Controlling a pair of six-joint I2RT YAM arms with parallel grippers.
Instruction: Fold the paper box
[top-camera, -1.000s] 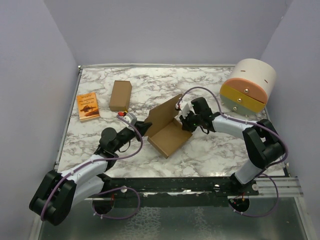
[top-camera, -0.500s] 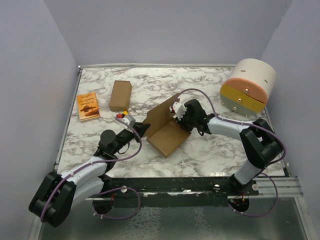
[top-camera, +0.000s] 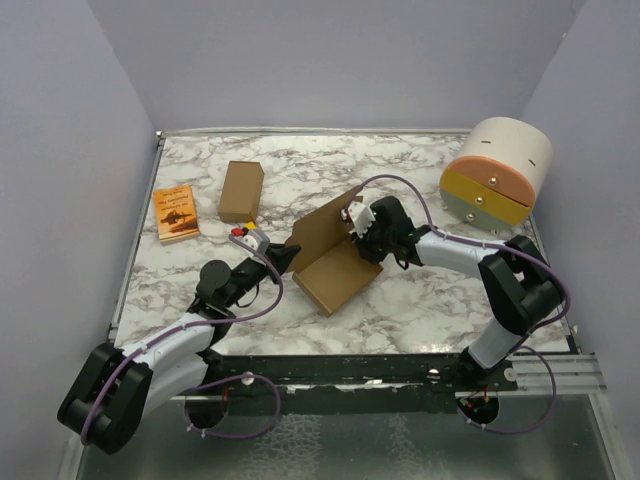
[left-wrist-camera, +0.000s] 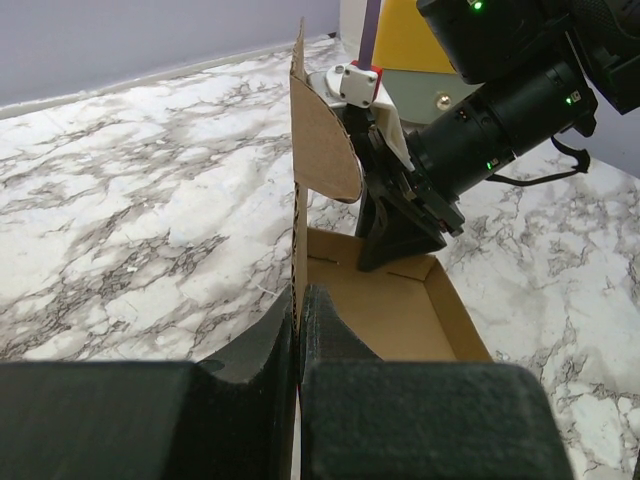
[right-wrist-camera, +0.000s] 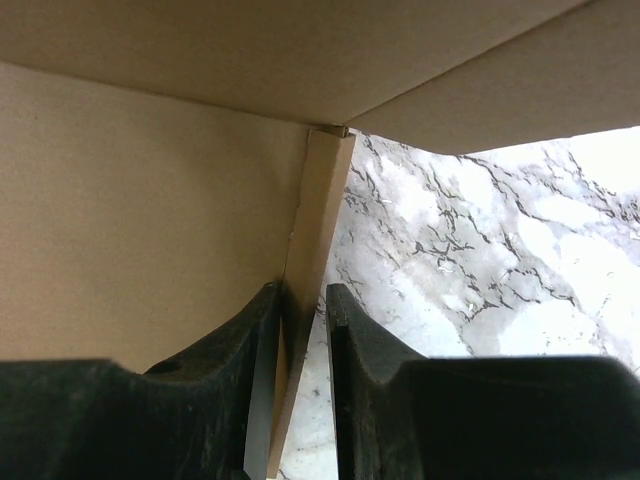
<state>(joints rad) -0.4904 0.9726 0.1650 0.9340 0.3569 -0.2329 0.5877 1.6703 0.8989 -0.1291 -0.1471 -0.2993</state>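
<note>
Your left tool is clamped together on the lower end of the tall upright wall of the paper box, pinching the thin cardboard edge-on at the corner nearest you. Across the box, your right tool has its fingers a little apart. They straddle a narrow side flap where two panels meet, and a sliver of gap shows beside the flap, so it looks straddled rather than pinched.

The box sits half formed in the middle of the marble surface, between the two arms. Its shallow tray lies flat, the tall wall stands along its far-left side, and a rounded flap juts from that wall toward the right tool.

Expect light, thin board. It is probably stiff across each panel, hinges freely at the creases and likely springs back when released. It probably skates easily on the smooth surface, so one tool should anchor it while the other folds. Take hold at panel edges close to a crease, as the left tool does, and not mid-panel, where a hard pinch could dent or buckle the card.
</note>
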